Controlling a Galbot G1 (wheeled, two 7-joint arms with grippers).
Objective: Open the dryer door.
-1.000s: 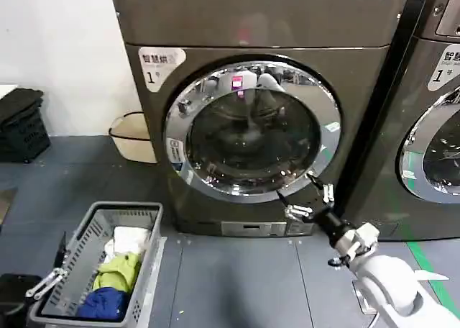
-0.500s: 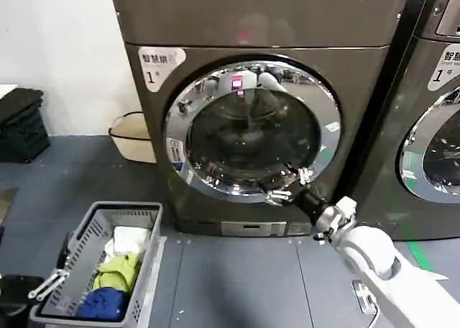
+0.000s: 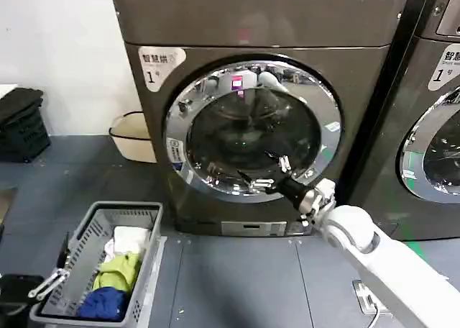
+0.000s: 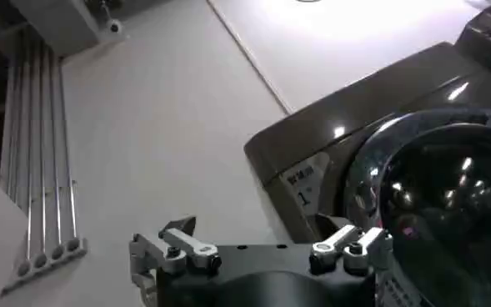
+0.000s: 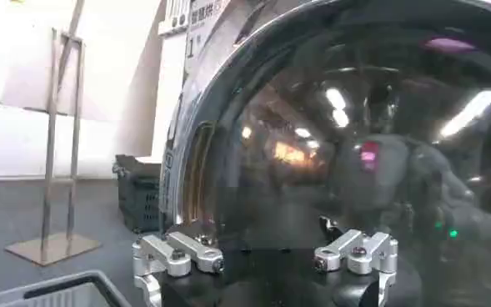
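Right gripper (image 3: 266,171) of mine is spread wide with nothing between its fingers, reaching up against the lower part of the dryer door (image 3: 253,130), over the dark glass just inside the chrome ring's bottom edge. That door sits shut, flat on the front of the dryer (image 3: 251,26) labelled 1. My left gripper (image 3: 44,283) hangs parked and open at the near corner of the laundry basket (image 3: 86,245).

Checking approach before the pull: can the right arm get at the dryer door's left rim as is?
Probably yes. The right tool is open in front of the dryer door, low over the glass, with nothing between it and the chrome ring's left edge.
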